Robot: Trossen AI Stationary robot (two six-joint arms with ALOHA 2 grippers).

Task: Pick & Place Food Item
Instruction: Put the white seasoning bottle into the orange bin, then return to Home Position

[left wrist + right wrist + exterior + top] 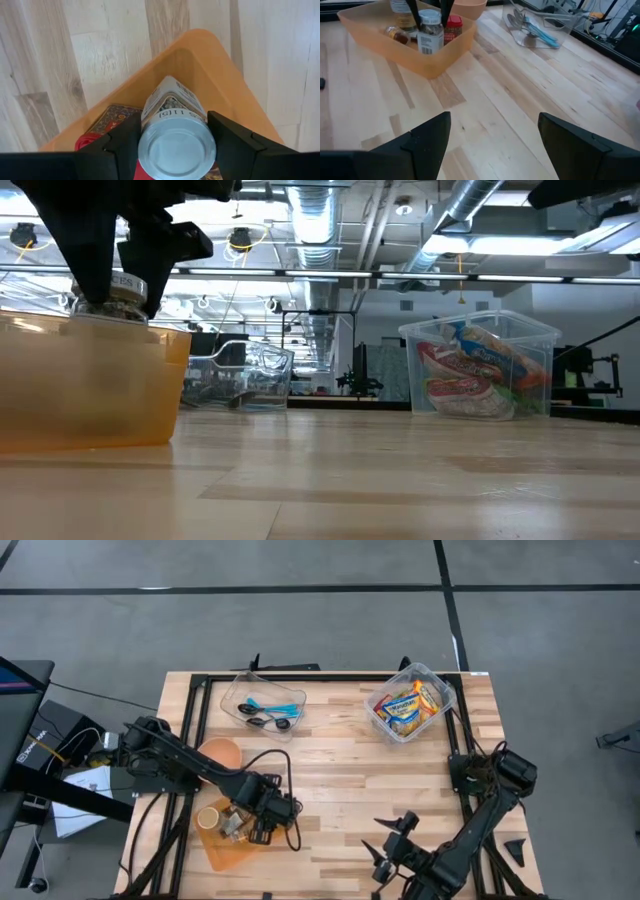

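The left gripper (176, 145) is closed on a small jar (175, 125) with a pale metal lid — one dark finger (125, 145) pressed to each side of it, just under the lid. Directly beneath the gripper sits the orange bin (225, 845), and the jar stands inside it, or barely above its floor; which of the two I cannot tell. Close beside the jar lie a red-capped container (453, 26) and a patterned packet (112, 117).

The step in hand looks like setting the jar down in the bin. To do that well, the jar should go straight down until its base rests on the bin's floor, since a sideways drift on the way would likely catch the wall and drag the light bin across the table (350, 780). The hold sits high on the jar, so a slow descent should keep it from swinging.

The right gripper (490, 132) waits well apart, its fingers spread wide and empty.
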